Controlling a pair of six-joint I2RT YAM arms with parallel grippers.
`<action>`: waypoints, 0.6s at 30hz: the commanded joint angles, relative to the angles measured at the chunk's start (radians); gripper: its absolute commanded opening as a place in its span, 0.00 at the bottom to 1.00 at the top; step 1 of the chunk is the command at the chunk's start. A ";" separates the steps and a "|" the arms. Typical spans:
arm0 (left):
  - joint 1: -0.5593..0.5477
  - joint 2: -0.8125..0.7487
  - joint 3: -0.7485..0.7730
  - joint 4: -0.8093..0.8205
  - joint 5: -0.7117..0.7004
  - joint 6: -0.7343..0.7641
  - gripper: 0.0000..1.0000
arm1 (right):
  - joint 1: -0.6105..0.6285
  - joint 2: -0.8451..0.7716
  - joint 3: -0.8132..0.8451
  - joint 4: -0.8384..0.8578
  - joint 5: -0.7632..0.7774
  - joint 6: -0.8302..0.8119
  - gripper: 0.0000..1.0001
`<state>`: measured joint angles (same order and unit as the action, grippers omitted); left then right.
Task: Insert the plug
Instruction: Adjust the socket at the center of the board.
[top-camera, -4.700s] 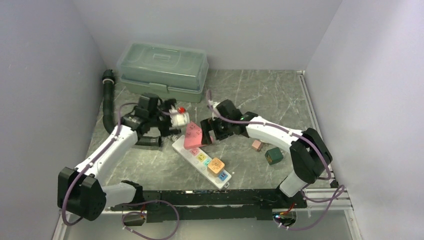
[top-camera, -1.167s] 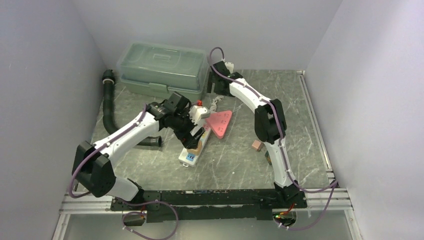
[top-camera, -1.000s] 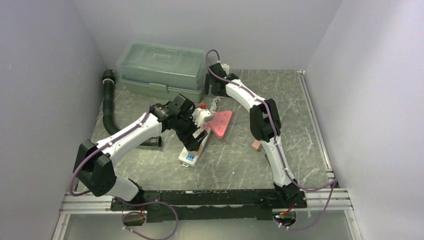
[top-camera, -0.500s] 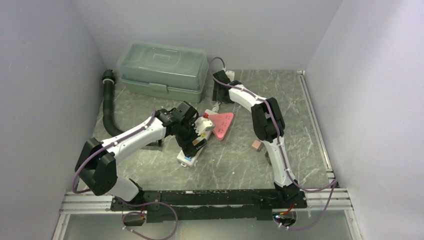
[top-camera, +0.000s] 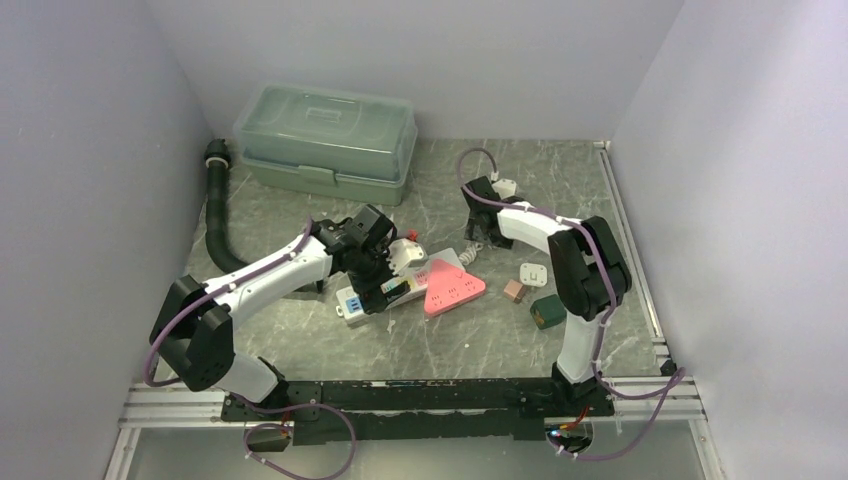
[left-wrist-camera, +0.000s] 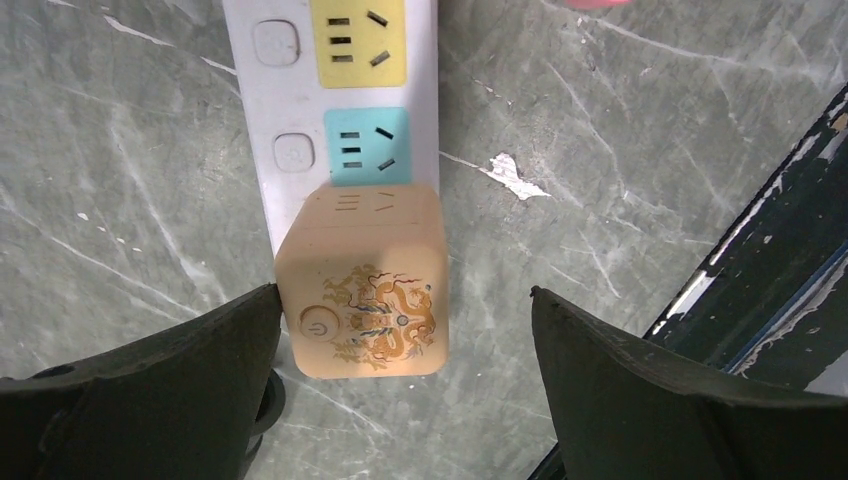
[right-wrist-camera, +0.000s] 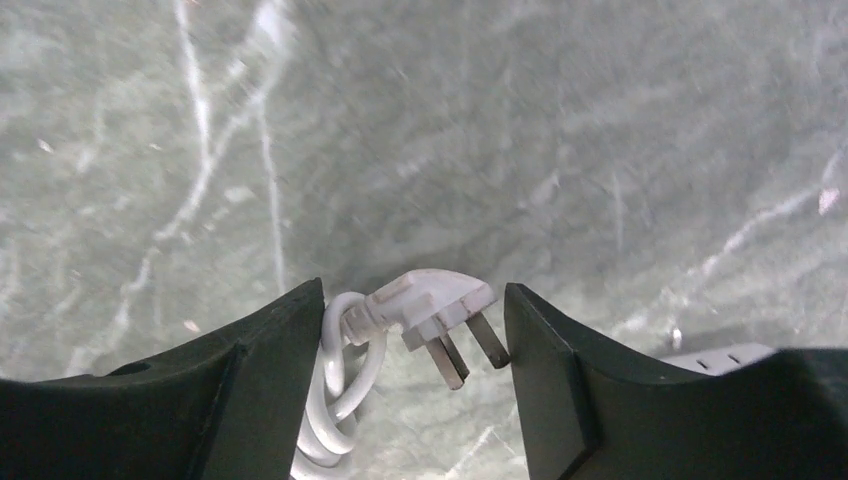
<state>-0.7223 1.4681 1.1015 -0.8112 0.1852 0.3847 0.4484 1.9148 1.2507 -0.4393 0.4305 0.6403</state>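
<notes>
A white power strip (top-camera: 347, 300) lies mid-table; the left wrist view shows its yellow and blue sockets (left-wrist-camera: 368, 145). An orange cube plug (left-wrist-camera: 362, 285) with a dragon print sits in the strip. My left gripper (left-wrist-camera: 405, 291) is open above the cube, its left finger (left-wrist-camera: 200, 370) nearer the cube than its right finger. My right gripper (right-wrist-camera: 414, 287) is opening around the strip's white three-pin plug (right-wrist-camera: 432, 305), with the coiled cord (right-wrist-camera: 335, 400) against its left finger. In the top view it (top-camera: 476, 232) hangs over the cord (top-camera: 470, 257).
A pink triangular adapter (top-camera: 452, 288) lies against the strip's right end. A white cube (top-camera: 533, 273), a small pink cube (top-camera: 514, 291) and a green cube (top-camera: 547, 311) lie to the right. A green lidded box (top-camera: 325, 140) and a black hose (top-camera: 215, 205) are at the back left.
The right gripper came forward and right from beside the green box, bringing the cord along. The power strip swung to lie almost crosswise, and the pink adapter moved to its right end. A white cube came into view.
</notes>
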 joint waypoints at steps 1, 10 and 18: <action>-0.004 -0.029 0.019 0.007 -0.008 0.049 1.00 | -0.003 -0.074 -0.063 0.011 0.014 0.034 0.73; -0.003 -0.082 0.136 -0.053 -0.007 0.031 1.00 | -0.054 -0.219 0.079 -0.143 0.006 -0.021 1.00; 0.024 -0.109 0.217 -0.088 -0.006 0.011 1.00 | -0.114 -0.480 -0.117 -0.423 -0.023 0.172 1.00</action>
<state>-0.7181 1.3914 1.2667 -0.8707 0.1753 0.4046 0.3462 1.5509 1.2621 -0.6472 0.4099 0.6834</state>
